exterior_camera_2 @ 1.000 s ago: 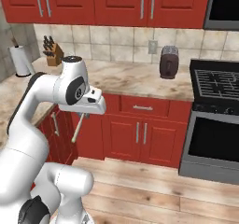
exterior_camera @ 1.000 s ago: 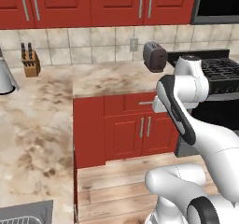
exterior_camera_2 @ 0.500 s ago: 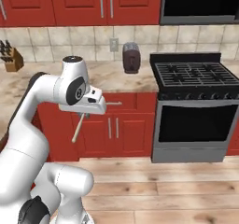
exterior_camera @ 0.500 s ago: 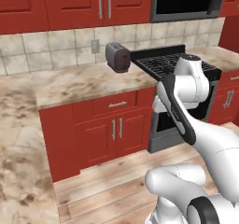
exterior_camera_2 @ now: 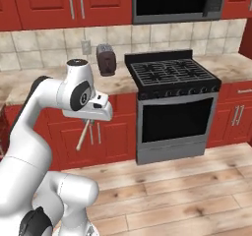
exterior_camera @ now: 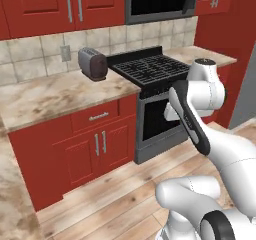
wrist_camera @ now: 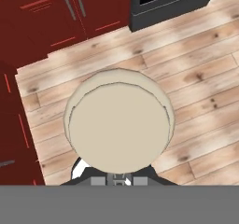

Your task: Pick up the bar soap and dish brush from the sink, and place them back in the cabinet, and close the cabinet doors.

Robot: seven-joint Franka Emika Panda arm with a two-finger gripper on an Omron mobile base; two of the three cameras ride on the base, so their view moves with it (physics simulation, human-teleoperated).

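Well to the left of the stove (exterior_camera_2: pixel 172 73), a marbled counter (exterior_camera_2: pixel 29 85) is running along under the tiled wall, with red doors (exterior_camera: pixel 100 145) sitting below it. Closer to the stove, a dark toaster (exterior_camera_2: pixel 106 59) is standing on that counter, just beside the stove's left edge; from the left base camera the toaster (exterior_camera: pixel 93 64) is sitting at the same corner of the stove (exterior_camera: pixel 150 66).

In front of the toaster and left of the stove's oven door, the gripper (exterior_camera_2: pixel 91 121) is hanging below the white arm, with its jaws clamped together on the dish brush (exterior_camera_2: pixel 82 134). The brush's pale wooden handle is slanting down and to the left from the gripper, crossing in front of the red doors beside the stove, clear of the wooden floor (exterior_camera_2: pixel 172 191).

From the hand camera, the dish brush (wrist_camera: pixel 119 125) is showing its round cream head end-on, sitting right above the gripper (wrist_camera: pixel 119 178) and covering the middle of the plank floor (wrist_camera: pixel 205 78). The stove's dark lower edge (wrist_camera: pixel 172 6) is lying beyond the brush head.

Above the stove, a dark microwave (exterior_camera_2: pixel 179 1) is sitting between red upper doors. To the right of the stove, more red drawers and doors (exterior_camera_2: pixel 236 117) are standing under another stretch of counter.
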